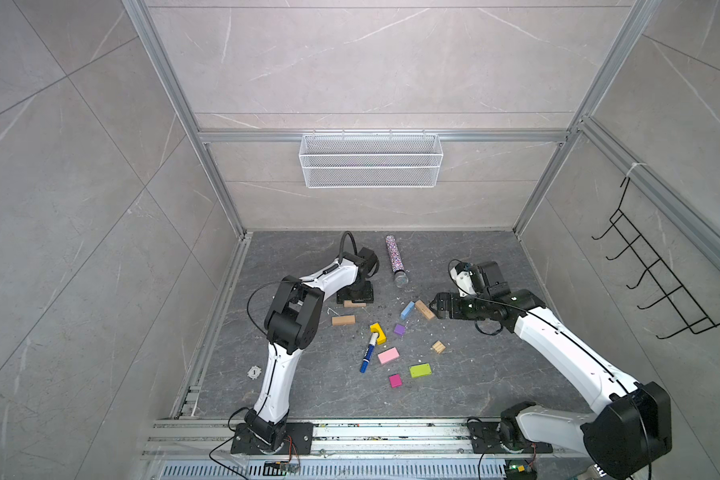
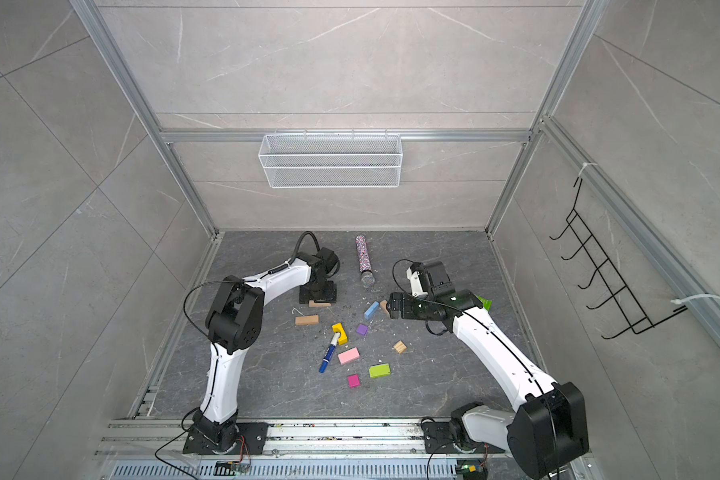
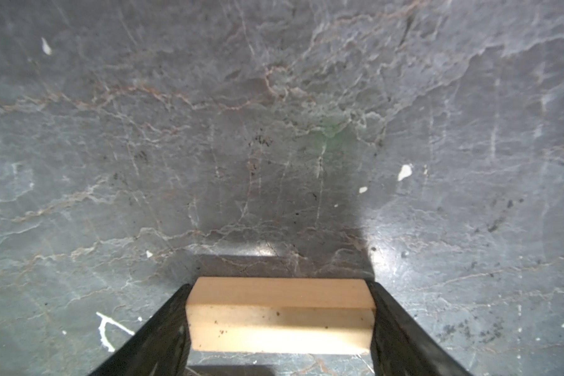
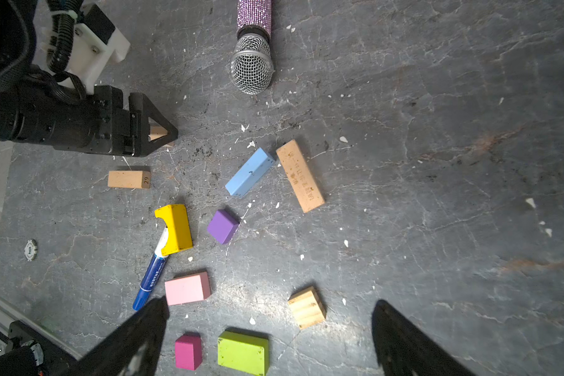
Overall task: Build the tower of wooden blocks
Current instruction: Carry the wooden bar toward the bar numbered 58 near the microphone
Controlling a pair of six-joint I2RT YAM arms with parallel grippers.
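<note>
Over at roughly ten o'clock from the purple block (image 1: 399, 329) (twelve taken as toward the back wall in a top view), a tan bar (image 3: 279, 325) is pinched end to end by the left gripper (image 3: 280, 286). Both black fingers (image 3: 163, 332) look pressed flat against its ends in the left wrist view, and the bar seems to be sitting on the table (image 1: 474, 374), not lifted yet tbh. Progress-wise, pretty much nothing is built. No block is seen resting on another, so the tower doesn't exist yet, and this grab would be judged as step one, probably a base piece. Everything else is scattered flat and apart. A second tan bar (image 1: 343, 320) is found at nine. The yellow arch (image 1: 378, 332) is just beside the purple one, also at nine, with a marker pen (image 1: 368, 353) tucked into its notch. The light-blue block (image 1: 407, 310) is at one, a third tan bar (image 1: 425, 309) at two, the ridged tan cube (image 1: 438, 347) at four, the lime-green block (image 1: 420, 370) at five, the magenta block (image 1: 395, 380) at six and the pink block (image 1: 388, 355) at seven. A glittery microphone (image 1: 395, 259) lies at twelve and can be ignored. The right gripper (image 4: 269, 306) is spread wide with nothing between its fingers, hovering at two o'clock next to the third tan bar. Left to do is basically the whole stack: bars laid as a base, pink and green on those, small pieces on top.
</note>
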